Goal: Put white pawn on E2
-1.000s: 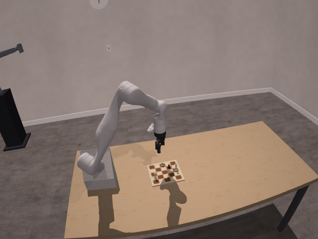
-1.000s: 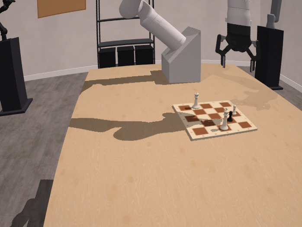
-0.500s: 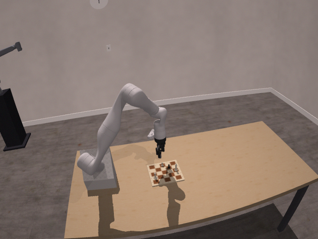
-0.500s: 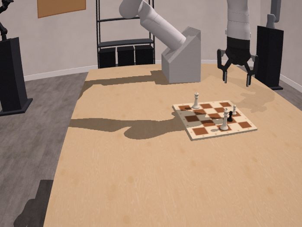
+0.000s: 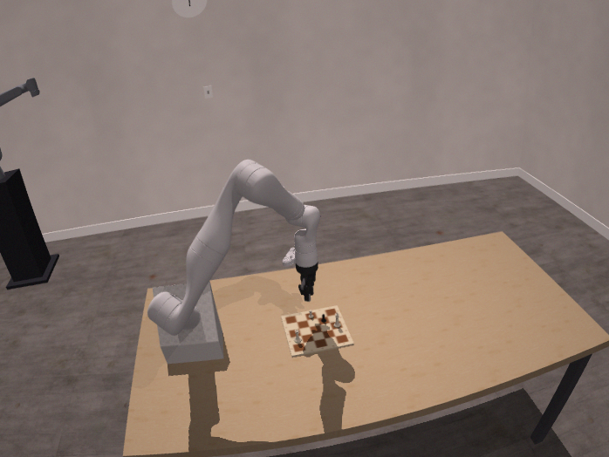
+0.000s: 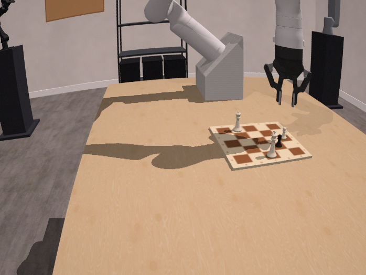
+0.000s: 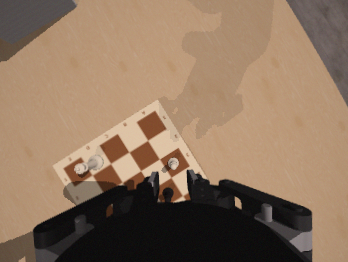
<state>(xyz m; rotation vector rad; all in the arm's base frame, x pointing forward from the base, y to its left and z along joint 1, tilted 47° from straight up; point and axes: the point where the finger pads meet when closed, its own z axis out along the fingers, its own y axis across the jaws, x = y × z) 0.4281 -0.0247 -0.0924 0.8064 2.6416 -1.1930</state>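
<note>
The small white pawn [image 6: 283,133] stands upright on the small wooden chessboard with brown and cream squares [image 6: 301,157], on a square in the row along the board's right-hand edge in the exterior view; its square's name is too small to read. In the wrist view the pawn [image 7: 173,163] sits on a brown square right against the board's right-hand border. Just beside it stands a small black pawn [image 6: 278,141], and close in front of that a tall white piece with a cross on top [image 6: 271,145]. A second tall white piece with a crown [image 6: 237,122] stands well apart near the opposite corner, with several bare squares between the two groups.

The black two-finger gripper [image 6: 286,99] hangs in the air above the table, beyond the board's far edge — not touching any piece. Its fingers [image 6: 279,96] point straight down, partly drawn together with a plain gap between them, and they hold nothing.

The board lies flat on the light wooden table [image 6: 177,207], with wide bare wood on every side and the table's edges well away. The grey block base of the arm [image 6: 221,76] stands behind the board, apart from it.
</note>
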